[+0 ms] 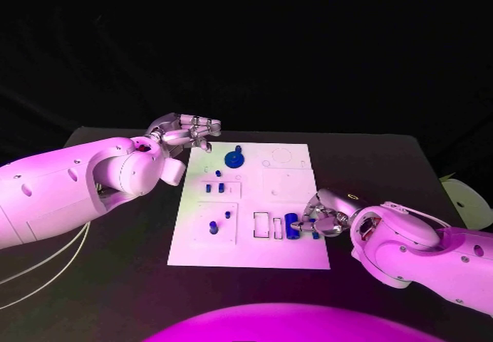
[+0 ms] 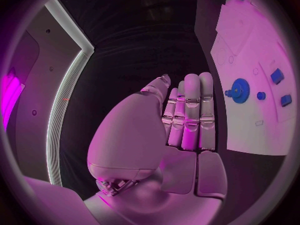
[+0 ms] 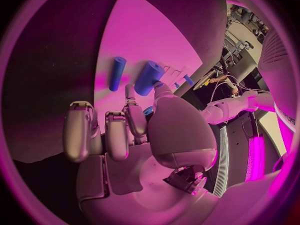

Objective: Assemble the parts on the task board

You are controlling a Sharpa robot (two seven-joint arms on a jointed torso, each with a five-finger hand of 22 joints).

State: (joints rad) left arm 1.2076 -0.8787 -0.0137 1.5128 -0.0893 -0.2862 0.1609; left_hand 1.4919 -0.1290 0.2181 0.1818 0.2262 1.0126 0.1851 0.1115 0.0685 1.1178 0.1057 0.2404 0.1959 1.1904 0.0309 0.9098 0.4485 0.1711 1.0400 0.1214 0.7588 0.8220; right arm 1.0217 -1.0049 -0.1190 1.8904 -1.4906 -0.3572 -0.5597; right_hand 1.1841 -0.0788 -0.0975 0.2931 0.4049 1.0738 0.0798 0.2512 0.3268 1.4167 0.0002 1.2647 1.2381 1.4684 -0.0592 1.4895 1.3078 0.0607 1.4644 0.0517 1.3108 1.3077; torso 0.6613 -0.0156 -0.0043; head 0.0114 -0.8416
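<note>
The white task board lies in the middle of the black table. A blue gear stands near its far edge, and small blue pegs sit along its left side. My left hand hovers off the board's far left corner, fingers straight and side by side, holding nothing. My right hand is at the board's near right part. Its thumb and a finger are still apart, holding nothing. A thick blue cylinder and a slim one lie just beyond the fingertips.
Rectangular slots are cut in the board next to my right hand. Bare black table surrounds the board. A pale object sits at the table's right edge.
</note>
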